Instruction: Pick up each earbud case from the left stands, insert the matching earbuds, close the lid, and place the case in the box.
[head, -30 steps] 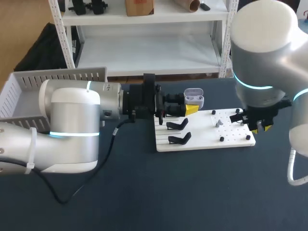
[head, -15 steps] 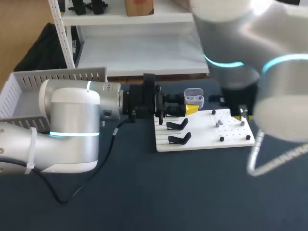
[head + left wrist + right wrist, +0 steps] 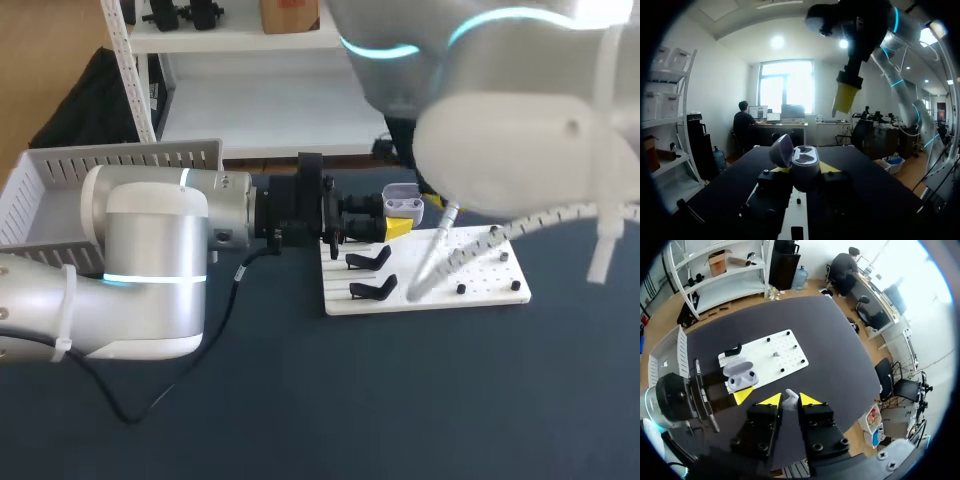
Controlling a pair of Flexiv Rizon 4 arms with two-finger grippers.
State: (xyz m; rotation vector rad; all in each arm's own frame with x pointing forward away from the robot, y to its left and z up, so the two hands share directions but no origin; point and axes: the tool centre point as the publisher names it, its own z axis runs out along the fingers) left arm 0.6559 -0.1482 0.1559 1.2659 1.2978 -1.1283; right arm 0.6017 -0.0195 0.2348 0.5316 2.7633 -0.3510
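Earbud (image 3: 790,397) sits pinched in the right pincer (image 3: 789,400) while the left pincer (image 3: 807,169) clamps the open case (image 3: 803,160).

A dark table (image 3: 300,400) carries a white pegboard (image 3: 497,287) and a slatted box (image 3: 60,165).

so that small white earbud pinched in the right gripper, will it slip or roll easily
Probably slippery: the small white earbud looks smooth and rounded, pinched only by the right gripper's tips. Tiny beside the open pale grey earbud case, so likely very light. Dropped on the white pegboard, it might well roll.
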